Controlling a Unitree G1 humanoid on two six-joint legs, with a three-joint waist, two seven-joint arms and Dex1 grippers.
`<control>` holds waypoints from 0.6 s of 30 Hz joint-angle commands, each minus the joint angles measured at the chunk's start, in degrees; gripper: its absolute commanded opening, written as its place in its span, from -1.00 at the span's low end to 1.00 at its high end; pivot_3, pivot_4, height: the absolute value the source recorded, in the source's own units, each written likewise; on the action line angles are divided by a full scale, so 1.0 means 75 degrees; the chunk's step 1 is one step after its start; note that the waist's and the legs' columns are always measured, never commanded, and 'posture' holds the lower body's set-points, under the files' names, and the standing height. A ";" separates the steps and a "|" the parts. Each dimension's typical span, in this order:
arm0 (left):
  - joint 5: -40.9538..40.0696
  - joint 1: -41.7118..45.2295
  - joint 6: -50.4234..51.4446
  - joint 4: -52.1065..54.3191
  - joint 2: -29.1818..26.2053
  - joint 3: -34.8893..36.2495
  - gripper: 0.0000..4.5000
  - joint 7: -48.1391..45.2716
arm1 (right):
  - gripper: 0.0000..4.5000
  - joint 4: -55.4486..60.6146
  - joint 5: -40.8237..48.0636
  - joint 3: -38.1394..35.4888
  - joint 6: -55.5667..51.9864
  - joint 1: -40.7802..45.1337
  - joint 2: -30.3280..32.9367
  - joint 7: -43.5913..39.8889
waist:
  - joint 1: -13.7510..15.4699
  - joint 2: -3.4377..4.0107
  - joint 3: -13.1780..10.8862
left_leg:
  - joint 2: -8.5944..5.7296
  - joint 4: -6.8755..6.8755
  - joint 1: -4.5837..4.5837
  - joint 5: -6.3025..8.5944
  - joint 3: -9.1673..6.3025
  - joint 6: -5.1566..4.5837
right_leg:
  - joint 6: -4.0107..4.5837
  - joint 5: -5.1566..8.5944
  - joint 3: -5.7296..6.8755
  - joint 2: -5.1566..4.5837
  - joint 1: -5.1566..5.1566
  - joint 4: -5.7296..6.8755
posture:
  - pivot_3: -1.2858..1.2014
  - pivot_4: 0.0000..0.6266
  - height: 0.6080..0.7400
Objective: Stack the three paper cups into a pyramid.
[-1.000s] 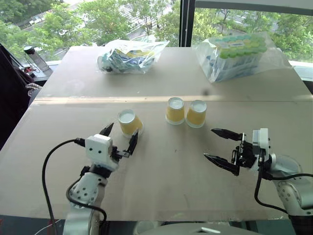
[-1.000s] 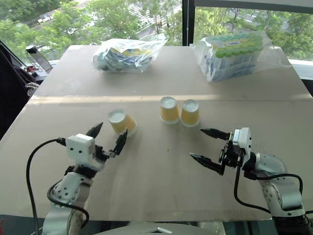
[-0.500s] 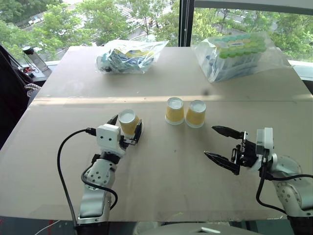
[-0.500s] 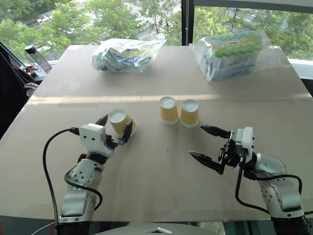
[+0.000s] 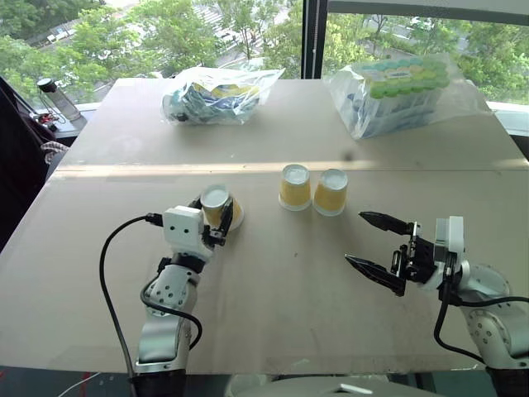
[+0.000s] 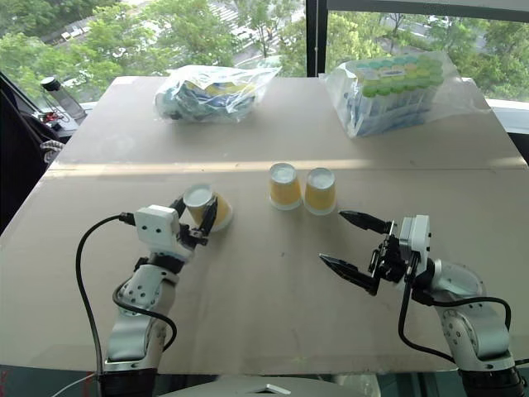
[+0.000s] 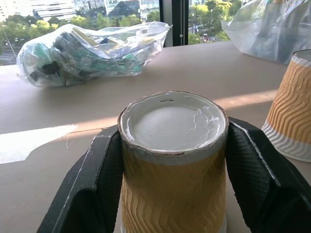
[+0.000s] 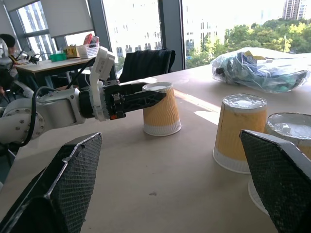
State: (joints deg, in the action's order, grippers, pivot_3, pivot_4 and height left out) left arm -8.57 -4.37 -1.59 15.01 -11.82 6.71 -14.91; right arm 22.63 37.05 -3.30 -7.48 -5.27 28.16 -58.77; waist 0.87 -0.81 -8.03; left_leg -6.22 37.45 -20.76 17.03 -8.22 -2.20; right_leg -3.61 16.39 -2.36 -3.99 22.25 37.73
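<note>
On the tan table (image 5: pixel 273 322) three paper cups stand upside down, white bases up; none is stacked yet. The left cup (image 5: pixel 216 206) stands apart from the others, toward the robot's left; the left end effector (image 5: pixel 214 218) is clamped on it, one black finger (image 7: pixel 95 194) pressed against each yellow side, and the cup sits upright with its rim on the table. The middle cup (image 5: pixel 295 186) and the right cup (image 5: pixel 332 191) stand just beside each other near the table's centre line, their rims close or touching; I cannot tell which. The right end effector (image 5: pixel 378 246) hovers nearer the robot than that pair and to their right, its two fingers spread wide apart, holding nothing. At the far side of the table lie two clear plastic bags; the left bag (image 5: pixel 219 93) holds mixed packets, the right bag (image 5: pixel 401 91) holds rows of small containers with green and yellow tops. Beyond the table a window looks onto trees.
</note>
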 commanded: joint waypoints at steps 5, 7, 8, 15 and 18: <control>-0.0644 0.1341 0.0208 0.0060 -0.0699 0.0140 0.15 -0.0798 | 1.00 0.0429 0.0309 -0.0455 0.0201 -0.0113 -0.0112 0.0363 | 0.0019 -0.0002 -0.0001 | 0.0000 0.0003 -0.0002 -0.0001 -0.0007 0.0001 | 0.0000 0.0000 0.0001 -0.0001 0.0000 0.0005 | 0.03 -0.52 1.00; -0.0863 0.1831 0.0427 -0.0025 -0.0943 0.0101 0.15 -0.1128 | 1.00 0.0480 0.0373 -0.0582 0.0211 -0.0146 -0.0145 0.0489 | 0.0008 -0.0002 0.0000 | -0.0001 0.0007 -0.0002 -0.0001 -0.0006 0.0001 | 0.0000 0.0000 0.0003 -0.0001 0.0006 0.0008 | 0.03 -0.52 1.00; -0.1089 0.2220 0.0720 -0.0089 -0.1077 0.0036 0.15 -0.1378 | 1.00 0.0523 0.0423 -0.0703 0.0220 -0.0186 -0.0172 0.0588 | -0.0002 -0.0003 0.0000 | -0.0001 0.0008 -0.0003 -0.0001 -0.0006 0.0001 | 0.0000 0.0000 0.0003 -0.0001 0.0007 0.0007 | 0.03 -0.52 1.00; -0.1724 0.4862 0.1736 -0.1472 -0.1313 -0.0717 0.15 -0.2949 | 1.00 0.0792 0.0501 -0.1188 0.0294 -0.0636 -0.0259 0.1005 | 0.0004 -0.0005 -0.0001 | -0.0006 0.0012 -0.0008 -0.0001 -0.0002 0.0001 | 0.0000 0.0000 0.0007 0.0000 0.0017 0.0014 | 0.03 -0.52 1.00; -0.1663 0.5890 0.1687 -0.2326 -0.1078 -0.0995 0.15 -0.3374 | 1.00 0.0871 0.0483 -0.1295 0.0384 -0.0784 -0.0358 0.1195 | 0.0010 -0.0017 -0.0008 | -0.0010 0.0051 -0.0032 -0.0002 -0.0027 0.0002 | 0.0000 0.0000 0.0039 0.0002 0.0020 0.0026 | 0.03 -0.52 1.00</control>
State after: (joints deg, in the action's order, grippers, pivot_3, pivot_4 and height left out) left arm -20.45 38.36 11.86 -1.93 -20.49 -0.18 -38.39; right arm 26.92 40.06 -11.29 -5.93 -10.77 25.69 -50.64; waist 0.95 -0.94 -8.09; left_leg -6.32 37.88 -21.01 17.02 -8.38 -2.19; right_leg -3.62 16.38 -2.11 -3.99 22.38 37.93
